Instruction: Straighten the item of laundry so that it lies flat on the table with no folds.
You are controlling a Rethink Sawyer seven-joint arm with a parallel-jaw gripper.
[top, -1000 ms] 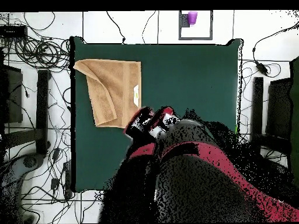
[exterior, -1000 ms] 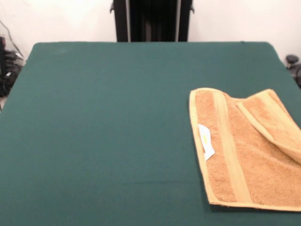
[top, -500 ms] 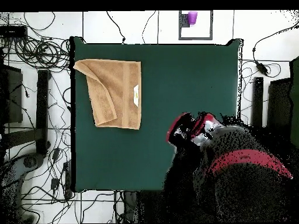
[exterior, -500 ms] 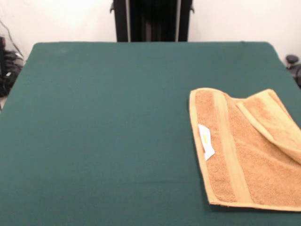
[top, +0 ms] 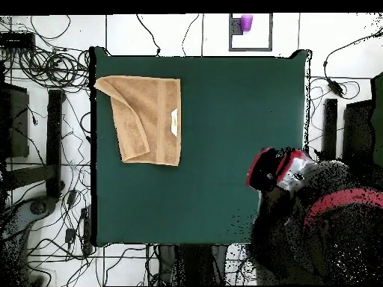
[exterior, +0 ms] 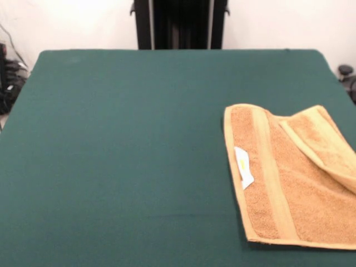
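The orange-tan towel (exterior: pixel 289 178) lies at the right of the dark green table (exterior: pixel 122 139) in the front view, running off the picture's right edge. Its far right corner is folded over onto itself. A white label (exterior: pixel 243 167) sits near its left hem. In the overhead view the towel (top: pixel 146 119) lies at the table's (top: pixel 239 112) upper left, its left side folded over. The arm's red and black end with the gripper (top: pixel 278 170) hangs over the table's right edge, far from the towel. The front view does not show the gripper.
The robot's black pedestal (exterior: pixel 181 25) stands behind the table's far edge. In the overhead view a purple cup (top: pixel 246 22) stands on the floor beyond the table, and cables (top: pixel 45 67) lie on the floor at the left.
In the overhead view the arm has swung rightward from beside the towel's near corner to the table's right edge. The towel has not moved.
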